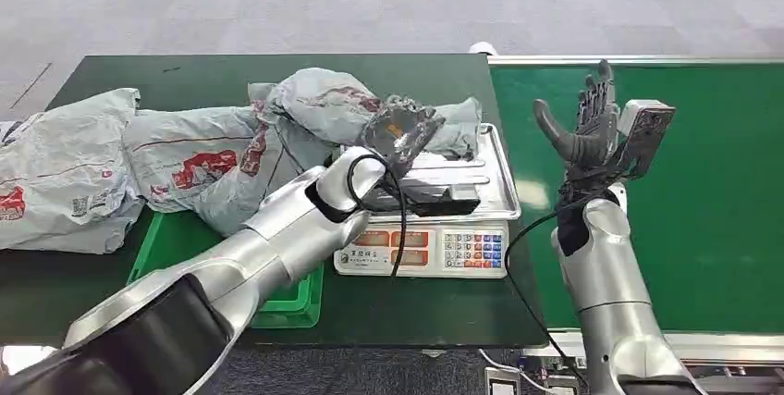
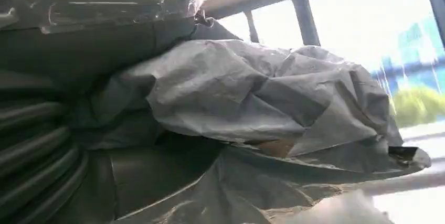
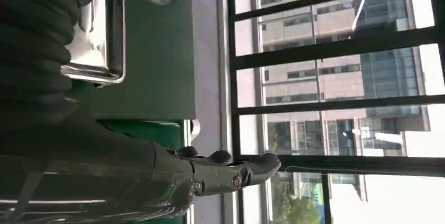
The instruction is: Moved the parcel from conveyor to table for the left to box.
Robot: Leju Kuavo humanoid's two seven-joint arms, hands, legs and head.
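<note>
Parcel: grey plastic mailer with red print, at the left hand over the steel tray of the weighing scale on the dark green table. Left hand: reaches over the tray and is up against the parcel; whether its fingers grip the plastic cannot be told. The left wrist view adds the parcel's crumpled grey folds close up, against bright windows. Right hand: raised above the green conveyor, fingers spread, holding nothing; the right wrist view adds its fingertips against a barred window, with a tray corner. Further grey parcels lie heaped to the left, over a green bin.
</note>
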